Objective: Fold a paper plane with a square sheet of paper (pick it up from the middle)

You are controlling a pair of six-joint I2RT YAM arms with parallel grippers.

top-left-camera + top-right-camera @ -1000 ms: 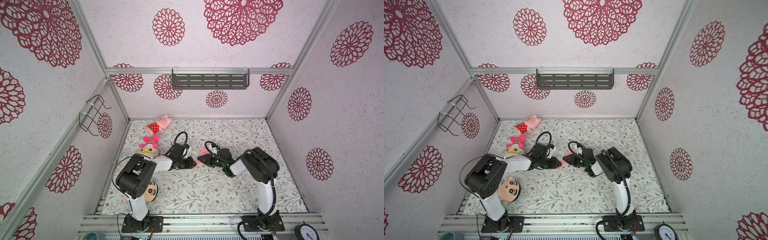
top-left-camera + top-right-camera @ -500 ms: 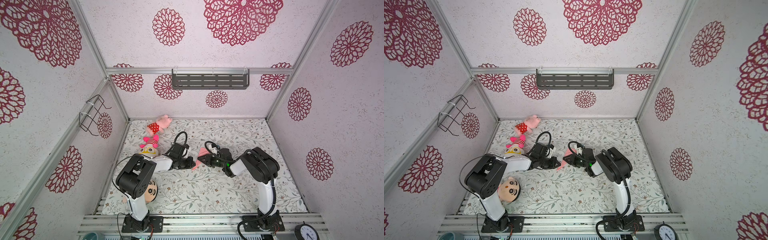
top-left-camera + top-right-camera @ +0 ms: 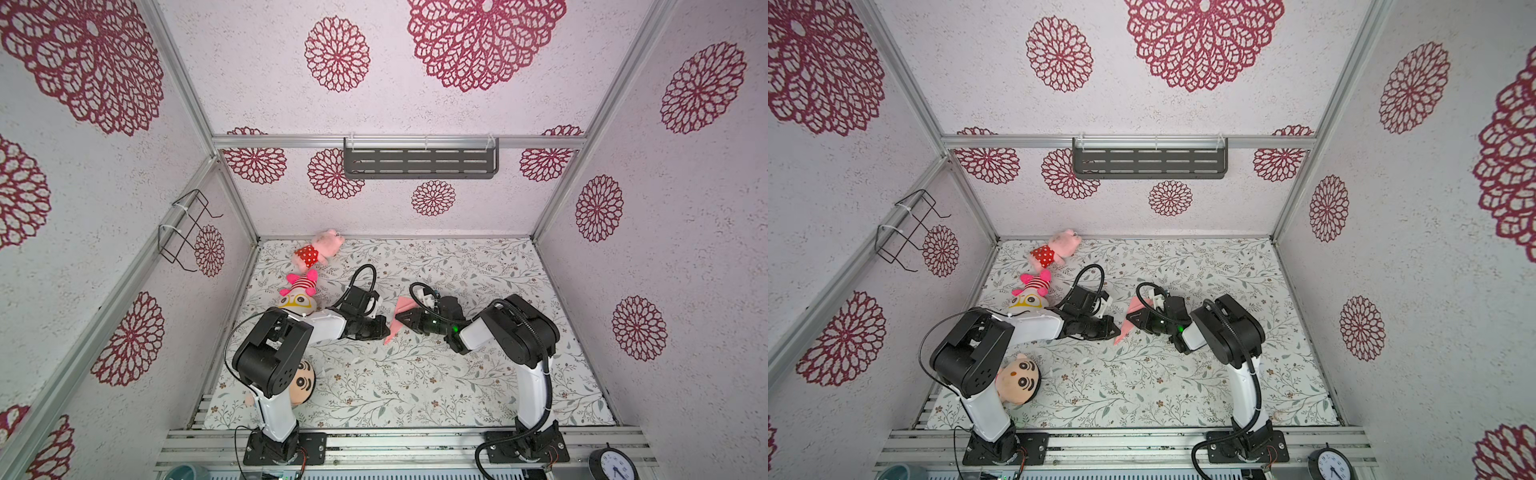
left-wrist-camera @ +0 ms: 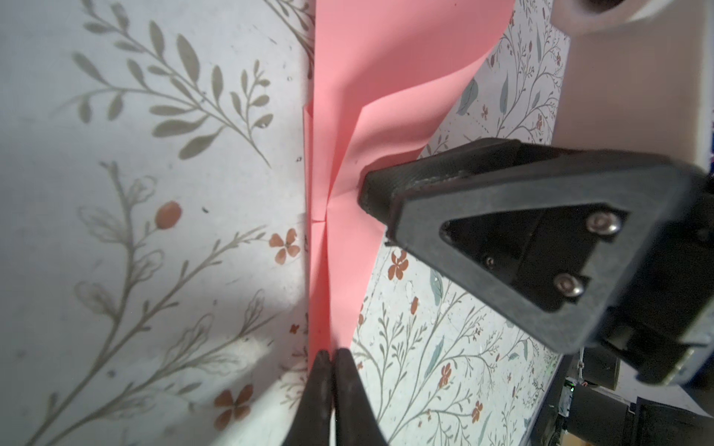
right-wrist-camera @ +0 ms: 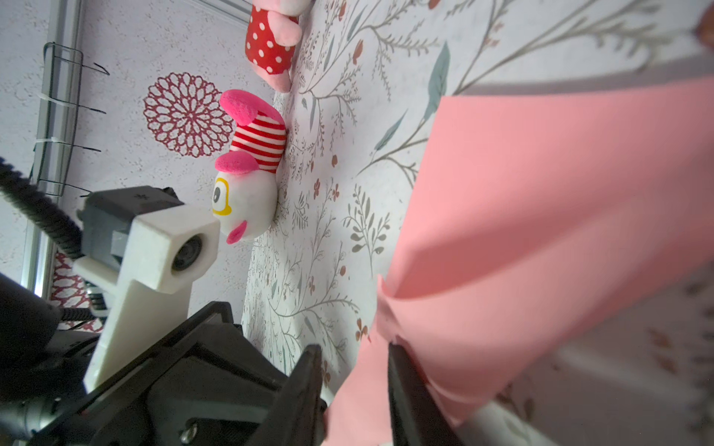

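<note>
1. My left tool point(image 4: 327, 357) has just pressed its jaws together on the narrow end of the thin light pink folded paper point(image 4: 349, 127). In the left wrist view the two black tips meet with only the paper's edge between them.
2. A second ago those jaws stood a little apart around that end. Now I have a real pinch there, so I judge this end anchored.
3. My right tool point(image 5: 353, 370) straddles the paper further along, jaws partly spread and creeping inward. One finger point(image 5: 402, 370) touches the pink fold, the other stands off it. Not a grip yet, by my reading.
4. The paper sits mid-bench between my two tools in both top views point(image 3: 395, 318), already a creased, tapering shape, its wider flaps lifting off the floral-patterned bench point(image 3: 415, 382).
5. Against the earlier top views, neither arm has shifted noticeably and the paper's narrow end reaches a little further toward the front. The jaw gaps differ too.
6. With one end fixed, the next crease looks possible. The wings are not yet folded flat.
</note>
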